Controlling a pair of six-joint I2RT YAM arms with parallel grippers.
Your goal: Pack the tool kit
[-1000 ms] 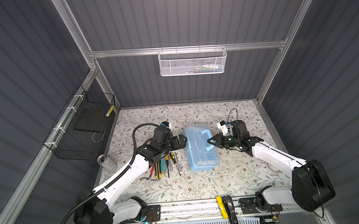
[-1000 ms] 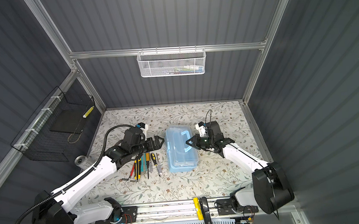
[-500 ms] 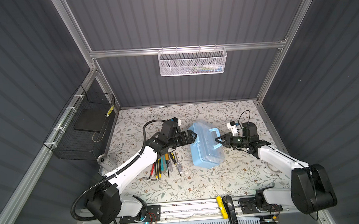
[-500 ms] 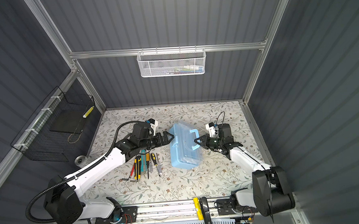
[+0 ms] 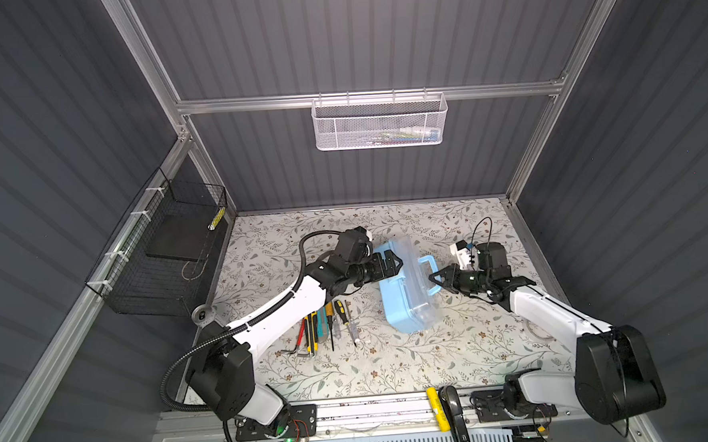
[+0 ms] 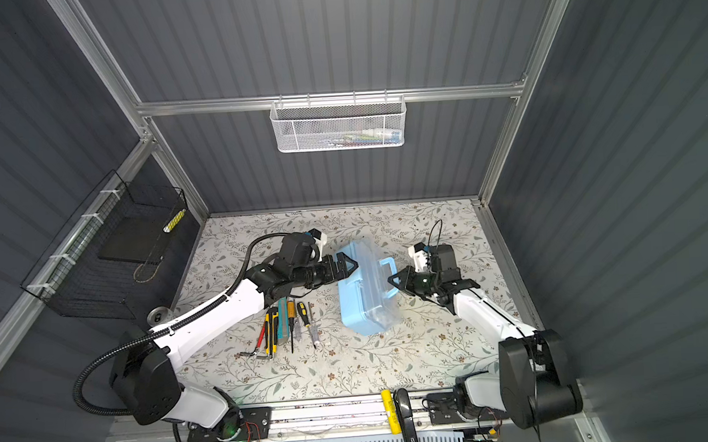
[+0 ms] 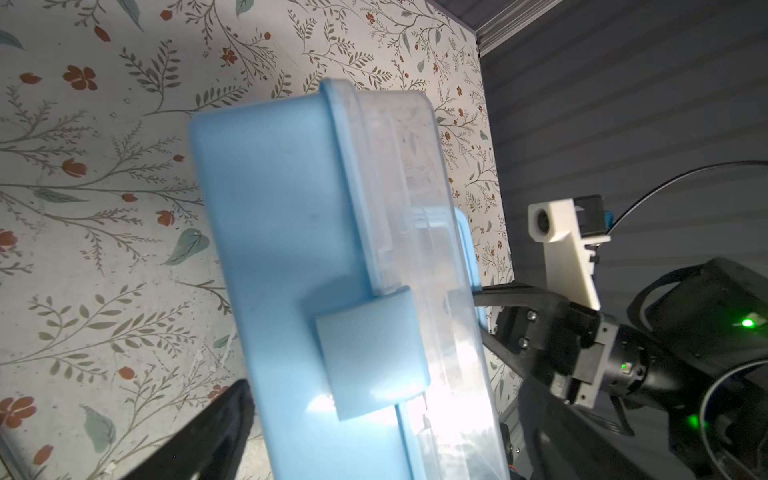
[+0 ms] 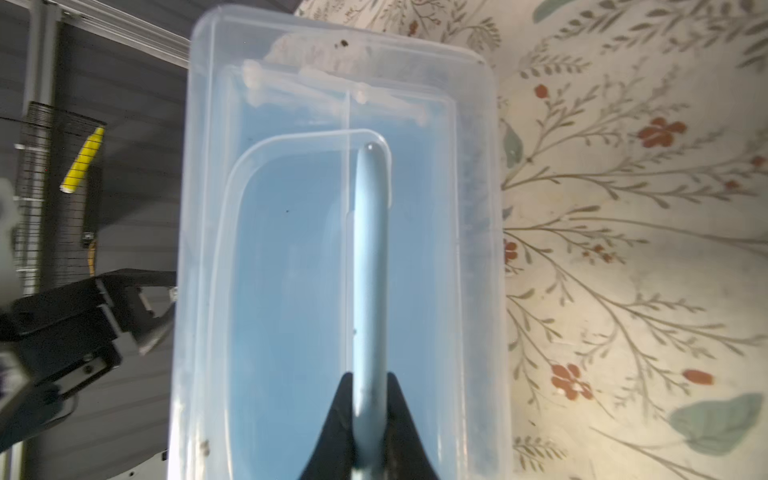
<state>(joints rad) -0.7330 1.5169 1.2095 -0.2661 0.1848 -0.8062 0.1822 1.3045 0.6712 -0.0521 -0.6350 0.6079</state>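
Since a second ago the box (image 5: 406, 294) has gone from lying flat between my arms to leaning tipped up on the desk (image 5: 393, 365), blue base toward my left arm and clear lid toward my right. My right end effector (image 8: 369, 386) is clamped on the blue handle (image 8: 370, 270), fingers pinching it from both sides. My left end effector (image 5: 394, 262) stands wide apart, pressed close to the base wall near the blue latch (image 7: 370, 357); whether it touches, I cannot tell. The loose tools (image 5: 328, 323) lie in a row on the desk beside the box, none packed, and the lid looks shut. I judge the step in hand is steadying the box so the latch can be worked. To do it well, I should keep the handle grip firm and level so the box does not swing, brace the base with my left fingers instead of shoving it, and bring the box back flat before letting go, since the smooth plastic could slide on the desk.
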